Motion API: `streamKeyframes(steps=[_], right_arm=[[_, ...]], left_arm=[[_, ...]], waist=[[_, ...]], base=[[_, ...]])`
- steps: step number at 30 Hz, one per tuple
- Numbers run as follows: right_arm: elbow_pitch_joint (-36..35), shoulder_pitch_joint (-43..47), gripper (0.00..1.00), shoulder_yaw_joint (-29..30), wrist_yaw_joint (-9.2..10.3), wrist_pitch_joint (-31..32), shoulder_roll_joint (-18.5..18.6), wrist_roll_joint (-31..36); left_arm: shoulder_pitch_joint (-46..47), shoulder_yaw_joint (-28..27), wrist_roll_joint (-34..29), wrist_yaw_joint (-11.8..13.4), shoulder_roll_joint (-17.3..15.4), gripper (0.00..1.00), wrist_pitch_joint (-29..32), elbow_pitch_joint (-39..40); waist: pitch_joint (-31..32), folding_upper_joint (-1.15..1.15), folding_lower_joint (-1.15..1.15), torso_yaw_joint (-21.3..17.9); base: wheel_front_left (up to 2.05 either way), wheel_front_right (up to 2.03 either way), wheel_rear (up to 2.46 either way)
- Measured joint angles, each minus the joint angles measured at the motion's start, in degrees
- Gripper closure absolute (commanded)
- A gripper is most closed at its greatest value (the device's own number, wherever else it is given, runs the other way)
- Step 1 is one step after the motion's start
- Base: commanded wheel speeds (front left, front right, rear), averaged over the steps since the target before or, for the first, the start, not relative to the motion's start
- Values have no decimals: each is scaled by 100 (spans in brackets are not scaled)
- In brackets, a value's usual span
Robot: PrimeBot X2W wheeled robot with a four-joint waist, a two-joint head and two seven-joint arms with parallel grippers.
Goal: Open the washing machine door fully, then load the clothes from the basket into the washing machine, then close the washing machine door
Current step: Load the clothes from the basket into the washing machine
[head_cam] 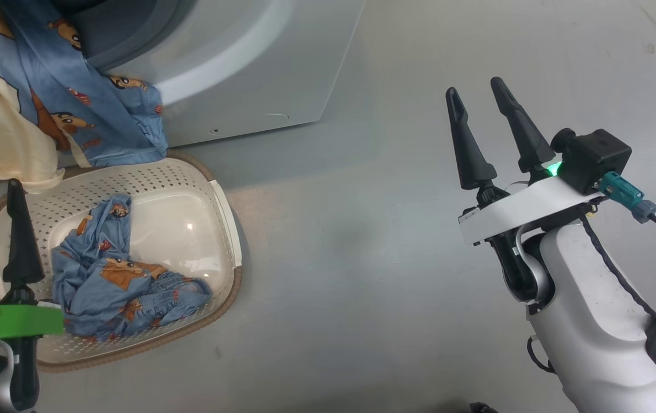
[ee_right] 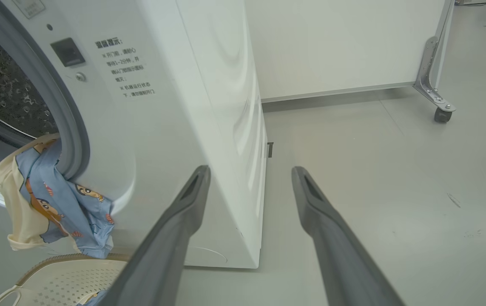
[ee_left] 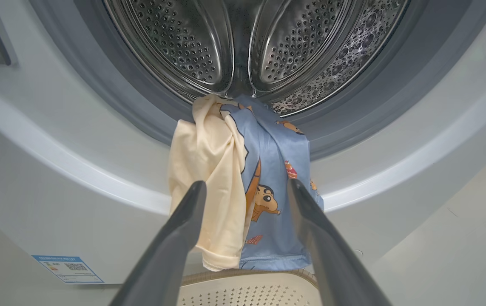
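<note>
Washing machine (ee_right: 174, 106): white front-loader at upper left in the head view, mouth uncovered. Left wrist view looks up into the steel perforated drum (ee_left: 174, 42), ringed by the grey rubber seal (ee_left: 98, 63). Floor (head_cam: 362, 258): plain grey, runs out to the robot's right of the machine. Basket (head_cam: 178, 172): cream perforated plastic with a brown woven-look rim, on the floor right at the foot of the machine, below the drum mouth. Clothes, first lot: a light blue printed garment (ee_left: 268, 178) together with a cream piece (ee_left: 208, 170) drapes over the lower lip of the seal, upper ends just inside the drum, most of the length hanging down the white front, lower hems just above the basket's back rim. Clothes, second lot: a crumpled blue printed bundle (head_cam: 121, 281) lies in the bottom of the basket, toward its near left side. Right gripper (head_cam: 474, 87): over bare floor, well apart from machine and basket, fingers spread wide, nothing between them. Left gripper (ee_left: 246, 183): over the basket's near left edge, aimed at the hanging garment, fingers spread wide and holding nothing; the fabric hangs beyond the fingertips. Cannot tell whether a tip brushes the cream hem. Small blue label (ee_left: 67, 268): low on the machine's front.
</note>
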State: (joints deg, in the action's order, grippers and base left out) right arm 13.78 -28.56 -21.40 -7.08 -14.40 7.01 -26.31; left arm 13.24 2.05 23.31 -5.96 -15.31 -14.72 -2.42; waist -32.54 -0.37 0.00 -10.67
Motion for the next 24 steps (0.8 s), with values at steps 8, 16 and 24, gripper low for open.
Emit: streamKeyframes(steps=[8,16,24], right_arm=[[-1,-19,0,-90,0,0,-85,-8],[-7,-85,0,-70,0,0,-131,-48],[-23,-122,0,-81,0,0,-166,-51]], left_arm=[[110,40,142,-46,-165,0,345,-374],[697,113,303,-47,-270,0,764,-899],[1363,204,615,-53,-287,0,1282,-1481]], waist=[[-94,0,0,-127],[-212,0,0,-286],[-347,0,0,-426]], base=[[0,0,0],[0,0,0],[0,0,0]])
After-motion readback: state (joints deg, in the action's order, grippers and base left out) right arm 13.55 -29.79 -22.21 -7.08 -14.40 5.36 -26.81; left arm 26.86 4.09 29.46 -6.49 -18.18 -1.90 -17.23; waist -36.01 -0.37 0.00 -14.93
